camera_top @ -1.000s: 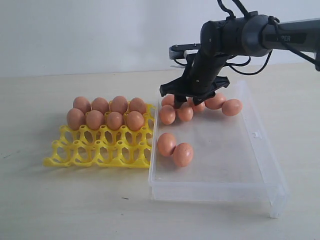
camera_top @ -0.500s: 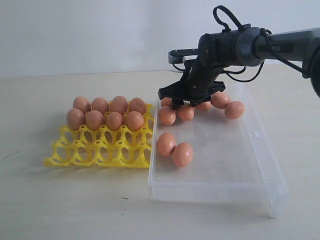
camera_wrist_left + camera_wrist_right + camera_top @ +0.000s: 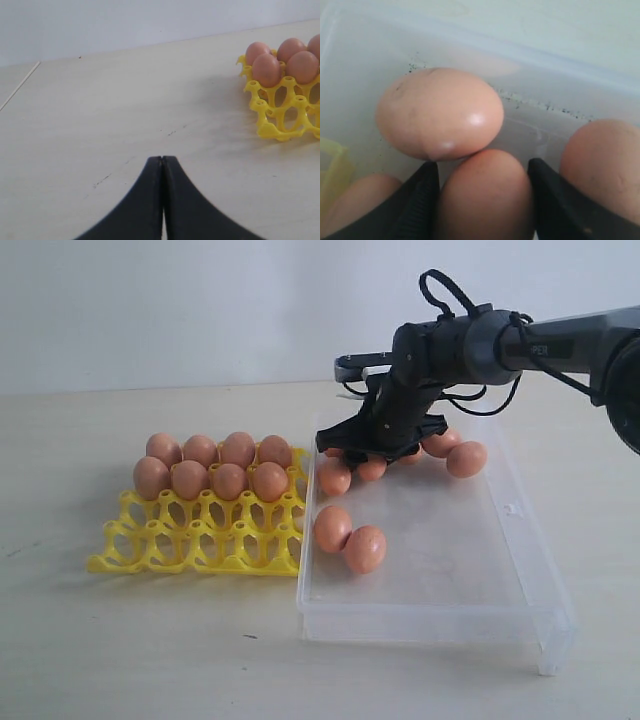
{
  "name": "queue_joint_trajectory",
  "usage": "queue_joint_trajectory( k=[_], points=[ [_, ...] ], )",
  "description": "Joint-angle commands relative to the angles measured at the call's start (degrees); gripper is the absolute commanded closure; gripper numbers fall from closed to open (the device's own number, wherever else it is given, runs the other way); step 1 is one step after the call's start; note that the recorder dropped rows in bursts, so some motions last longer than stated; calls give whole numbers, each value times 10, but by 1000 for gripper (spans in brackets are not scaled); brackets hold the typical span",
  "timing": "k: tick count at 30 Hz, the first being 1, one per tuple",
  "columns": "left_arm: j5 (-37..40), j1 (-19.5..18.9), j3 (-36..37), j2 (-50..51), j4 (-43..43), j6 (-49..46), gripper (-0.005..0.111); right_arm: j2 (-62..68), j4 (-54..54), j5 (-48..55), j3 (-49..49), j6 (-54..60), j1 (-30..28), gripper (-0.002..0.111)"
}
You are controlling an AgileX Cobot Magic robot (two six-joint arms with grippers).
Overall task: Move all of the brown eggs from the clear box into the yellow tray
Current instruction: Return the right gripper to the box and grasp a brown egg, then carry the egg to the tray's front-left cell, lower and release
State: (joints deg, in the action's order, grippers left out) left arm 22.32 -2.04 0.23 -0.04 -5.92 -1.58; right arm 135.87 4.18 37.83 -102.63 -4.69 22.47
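Note:
The yellow tray (image 3: 200, 540) holds several brown eggs (image 3: 228, 480) in its two back rows; its front cups stand empty. To its right, the clear box (image 3: 450, 580) has several more eggs: two near the front left (image 3: 350, 538) and a cluster along the back. My right gripper (image 3: 372, 452) is down in that cluster. In the right wrist view the gripper (image 3: 482, 167) has closed on one egg (image 3: 485, 200) between its black fingers (image 3: 422, 200), which sit close on either side. Another egg (image 3: 440, 112) lies just beyond. My left gripper (image 3: 162, 159) is shut and empty over bare table.
The box's far wall (image 3: 555, 70) runs just behind the eggs that the right gripper works among. More eggs lie to either side of its fingers (image 3: 605, 165). The tray's corner with eggs (image 3: 280, 65) shows in the left wrist view. The table is pale wood.
The right gripper has sunk lower and moved a little toward the back of the box, among the back-row eggs. The nearby eggs shifted slightly. The left gripper is out of the earlier frames.

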Motion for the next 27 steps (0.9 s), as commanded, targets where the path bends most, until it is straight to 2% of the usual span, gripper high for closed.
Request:
queue_joint_trajectory(
  k=[1,8,14,19,22,27],
  points=[
    [-5,3,-2,0,1,3,107,-23,0,-2,-2,7,2,108],
    [-5,3,-2,0,1,3,107,-67,-15,-23,28,20,9,108],
    [-5,3,-2,0,1,3,107,-154,6,-106,160,21,40,108],
    [-5,3,-2,0,1,3,107,-233,55,-223,256,61,107,108],
    [-5,3,-2,0,1,3,107,-253,99,-248,262,111,161,108],
    [-5,3,-2,0,1,3,107,-239,235,-334,255,254,244,108]
  ],
)
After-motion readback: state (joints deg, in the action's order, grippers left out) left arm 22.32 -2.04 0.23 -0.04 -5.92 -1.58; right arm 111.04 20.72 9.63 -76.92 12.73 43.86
